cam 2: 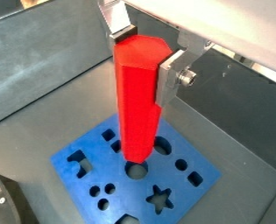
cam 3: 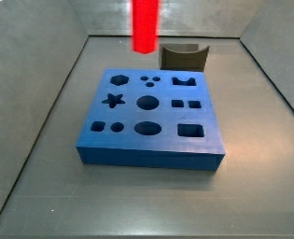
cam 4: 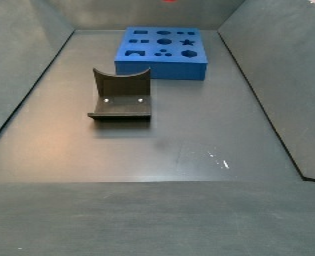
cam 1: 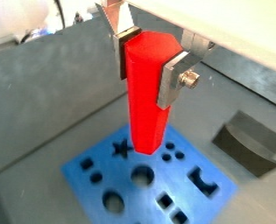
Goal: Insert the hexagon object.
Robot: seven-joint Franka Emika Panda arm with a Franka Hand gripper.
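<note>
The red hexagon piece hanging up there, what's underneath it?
Under the red hexagon piece, shut in the gripper jaws, lies the blue board with its cut-out holes. In both wrist views the piece hangs over the round hole in the middle.

The grey surface [cam 4: 160,150] carries two things. A blue block [cam 3: 152,119] with shaped holes cut in its top lies flat on it, and in both side views it sits near the dark fixture [cam 4: 121,95], apart from it. The fixture stands upright on its base plate. The pincer [cam 1: 150,59] hangs above the block, off the surface, clamped on a red hexagon object [cam 1: 148,92].
</note>
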